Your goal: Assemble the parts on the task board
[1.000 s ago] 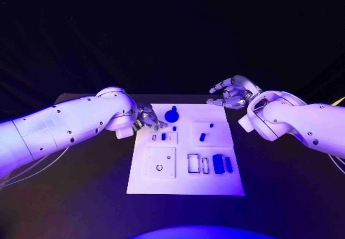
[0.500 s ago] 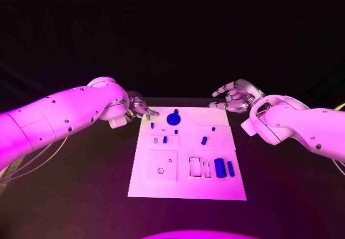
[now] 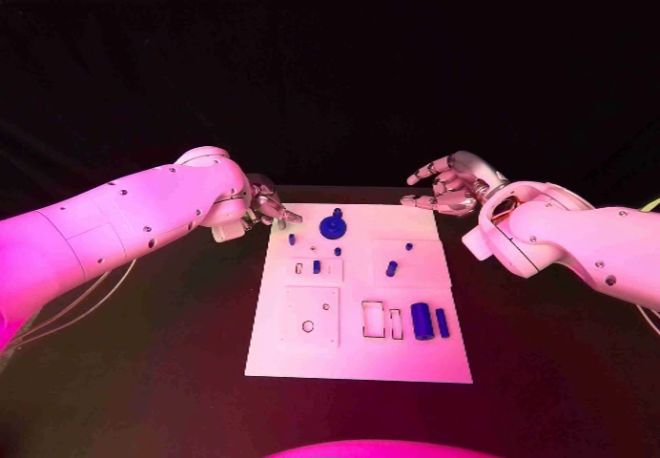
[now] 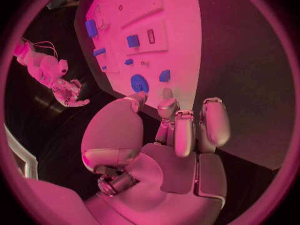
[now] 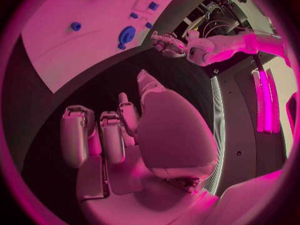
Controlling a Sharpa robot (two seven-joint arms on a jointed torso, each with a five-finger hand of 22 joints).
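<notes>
left robot hand (image 3: 270, 211) empty, fingers apart | beside task board (image 3: 360, 355) corner | right robot hand (image 3: 448, 185) empty, apart

Head cam: high, looks down and fwd at the task board (image 3: 358, 296), whole board seen from mid-range, w/ both arms reaching in either side of it. Left wrist cam: sits behind the left hand (image 4: 169, 135), close up, facing past the fingers to the board's far end (image 4: 181, 60). Right wrist cam: behind the right hand (image 5: 131, 135), close up, board (image 5: 75, 50) beyond it. All three share the board's round blue part (image 3: 332, 227) (image 4: 139, 82) (image 5: 127, 35).
</notes>
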